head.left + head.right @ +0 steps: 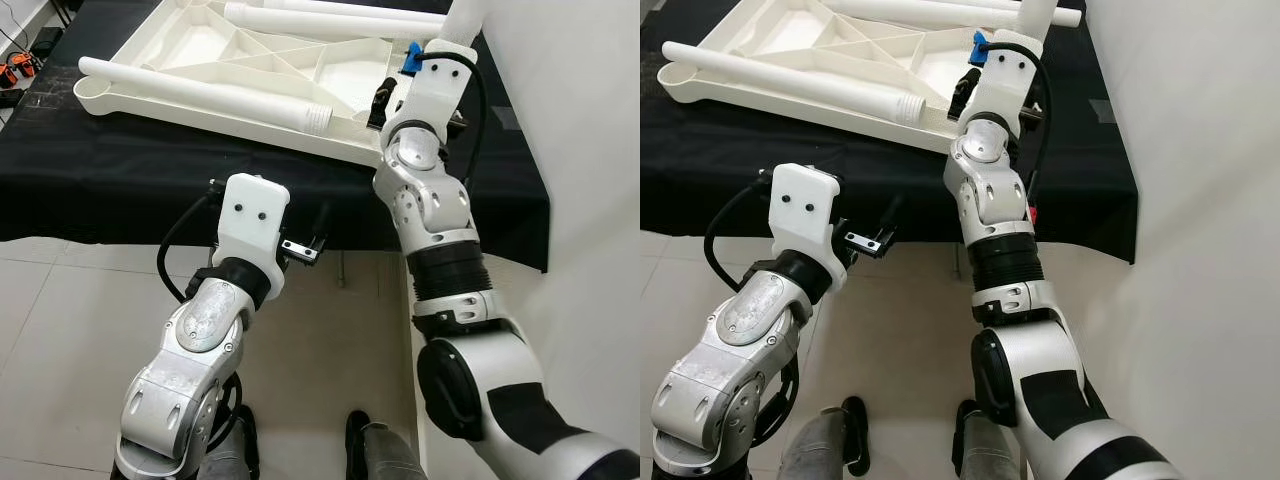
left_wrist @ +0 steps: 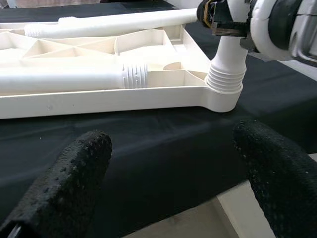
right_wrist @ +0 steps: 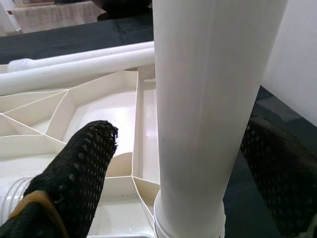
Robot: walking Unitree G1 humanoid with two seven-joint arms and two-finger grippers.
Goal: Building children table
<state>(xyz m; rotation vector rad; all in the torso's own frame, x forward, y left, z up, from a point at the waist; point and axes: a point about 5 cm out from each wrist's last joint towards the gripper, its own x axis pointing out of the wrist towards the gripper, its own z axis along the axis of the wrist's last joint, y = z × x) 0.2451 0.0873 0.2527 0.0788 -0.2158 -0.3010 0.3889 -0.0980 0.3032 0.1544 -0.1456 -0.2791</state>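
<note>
Obs: the cream plastic children's tabletop [image 1: 230, 70] lies upside down, ribs up, on the black-clothed surface [image 1: 120, 170], across the upper left and centre of the head views.

Right end effector [image 3: 168, 163]: at the tabletop's near right corner, upper centre-right of the head views. Its two black fingers [image 3: 74, 173] stand on either side of the upright white plastic tube leg [image 3: 208, 99]. From the wrist view I cannot tell whether the pads press the leg or merely flank it. You should treat the grip as unconfirmed.

Leg position: vertical, threaded end down in the round corner socket [image 2: 224, 94]. Several thread rings show above the socket rim, so in my judgement it is not fully screwed in.

Left end effector [image 2: 173, 178]: spread wide, holding nothing, at the near edge of the surface, lower centre of the head views. It points across the black cloth towards the tabletop's near rim.

Loose parts: a second white tube leg [image 1: 200, 95] lies flat across the underside, threaded end towards the occupied corner. A third long white tube [image 1: 330, 18] lies along the tabletop's far edge, top of frame.

Key relation: the upright leg's long axis is vertical and runs between the right fingers, so you turn about that axis. The right arm is on it. The left is well short, with the lying leg ahead and left of it.
</note>
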